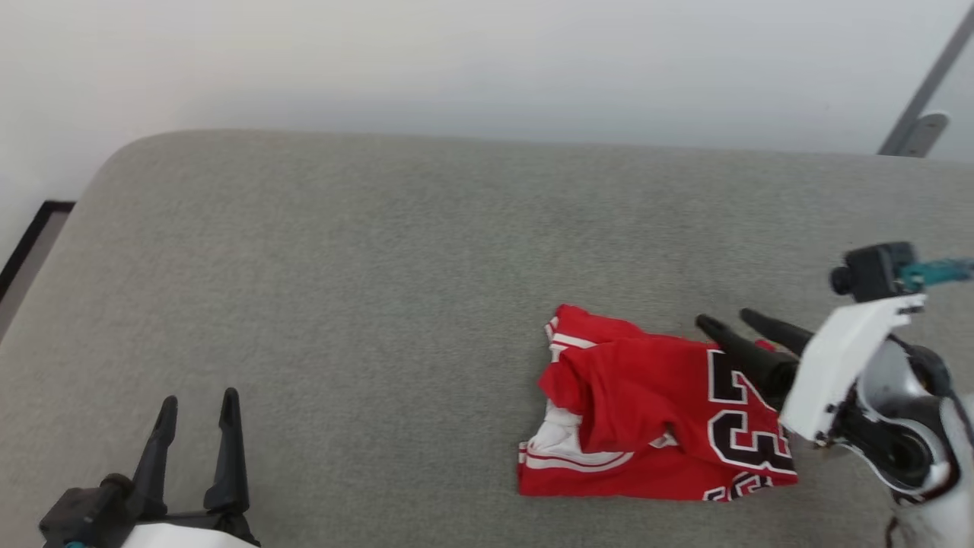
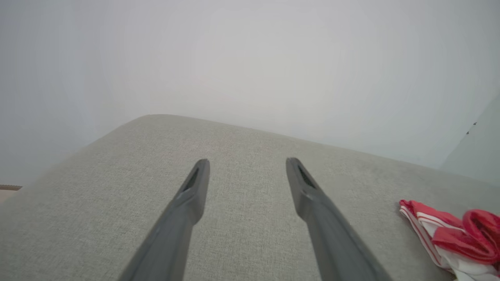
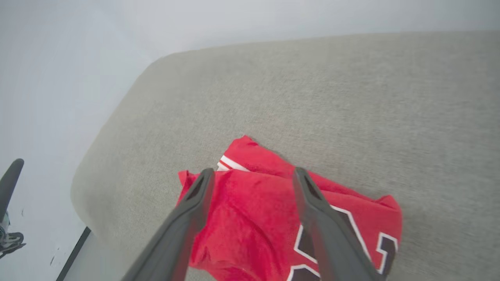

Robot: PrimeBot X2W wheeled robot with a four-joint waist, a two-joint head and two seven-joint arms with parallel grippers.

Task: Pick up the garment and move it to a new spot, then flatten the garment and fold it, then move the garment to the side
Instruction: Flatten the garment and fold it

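Now the right claw [image 1: 723,317], wide open and empty, hangs over the crumpled garment [image 1: 639,396].

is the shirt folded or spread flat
Folded, roughly: the garment lies as a compact doubled-over bundle on the grey cushion.

Soft red cloth garment [image 1: 647,403] lies on matt, coarse-woven grey upholstery [image 1: 342,289].

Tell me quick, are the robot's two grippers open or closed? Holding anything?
Left gripper: open, holding nothing.
Right gripper: open over the red T-shirt, not gripping it.
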